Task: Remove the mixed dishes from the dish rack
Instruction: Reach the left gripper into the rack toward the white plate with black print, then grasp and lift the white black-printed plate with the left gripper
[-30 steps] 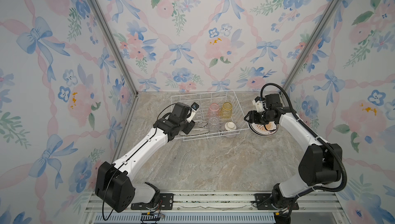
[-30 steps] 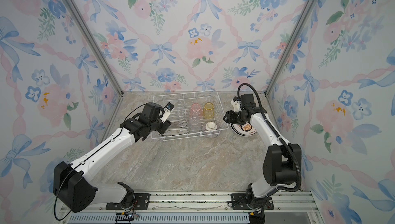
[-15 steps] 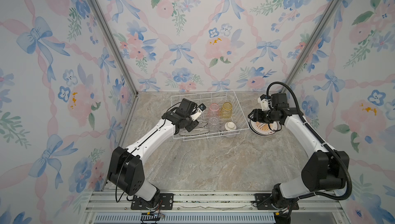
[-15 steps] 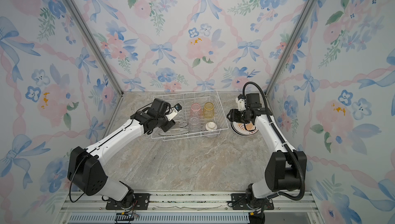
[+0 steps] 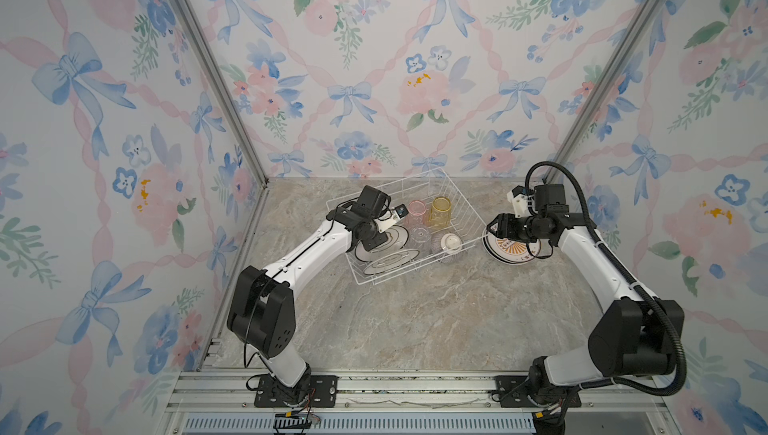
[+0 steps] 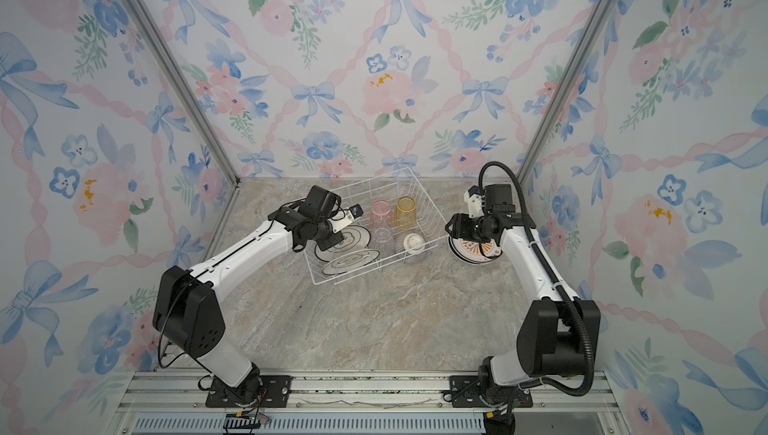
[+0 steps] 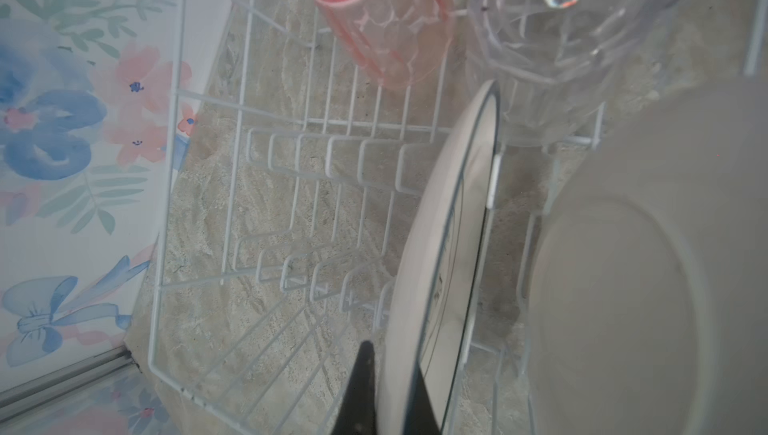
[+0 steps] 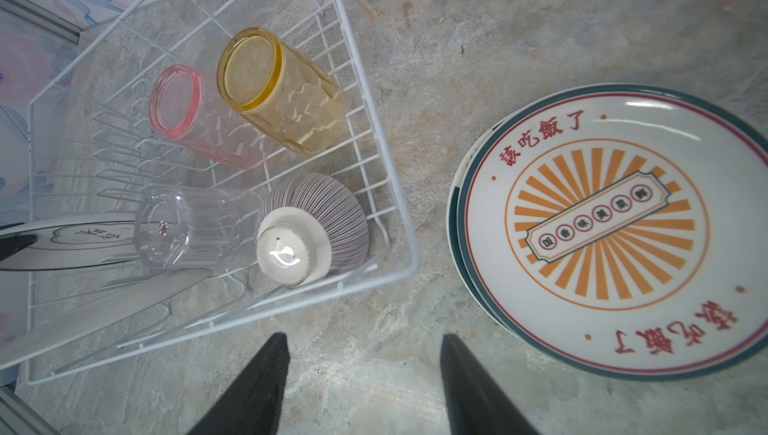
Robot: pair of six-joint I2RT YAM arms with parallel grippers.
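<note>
The left hand (image 7: 390, 387) has reached deeper into the rack (image 8: 390, 163). Its jaws, half apart a second ago, are now clamped on the rim of an upright plate (image 7: 444, 212) (another plate (image 7: 623, 287) leans beside it). The right hand (image 8: 364, 339) stays spread wide above the table (image 5: 415, 329), between the rack and the stacked sunburst plate (image 8: 602, 221). The pink tumbler (image 8: 195, 117), yellow tumbler (image 8: 282, 92), clear tumbler (image 8: 187, 229) and striped bowl (image 8: 320, 221) sit in the rack as before.
</note>
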